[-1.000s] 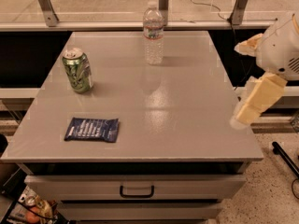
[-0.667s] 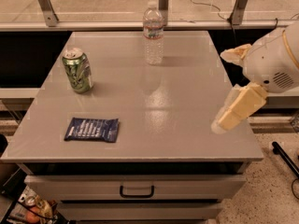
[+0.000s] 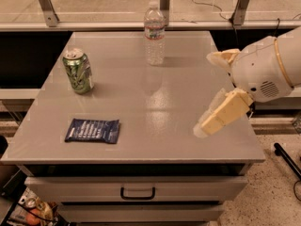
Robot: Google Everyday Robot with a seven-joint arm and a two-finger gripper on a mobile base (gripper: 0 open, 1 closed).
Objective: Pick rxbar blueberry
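The rxbar blueberry (image 3: 92,130) is a flat dark navy wrapper with white print, lying near the front left of the grey table (image 3: 155,102). My gripper (image 3: 203,94) is over the table's right side, far to the right of the bar and apart from it. Its two cream fingers (image 3: 221,117) are spread apart with nothing between them, so it is open and empty. The white arm body (image 3: 265,69) is behind it at the right edge of the view.
A green soda can (image 3: 78,71) stands upright at the left, behind the bar. A clear water bottle (image 3: 154,32) stands at the table's back middle. A drawer with a handle (image 3: 138,192) is under the tabletop. A railing runs behind the table.
The arm and gripper have moved left, from beside the table's right edge to over its right side. The bar, can and bottle have not moved.
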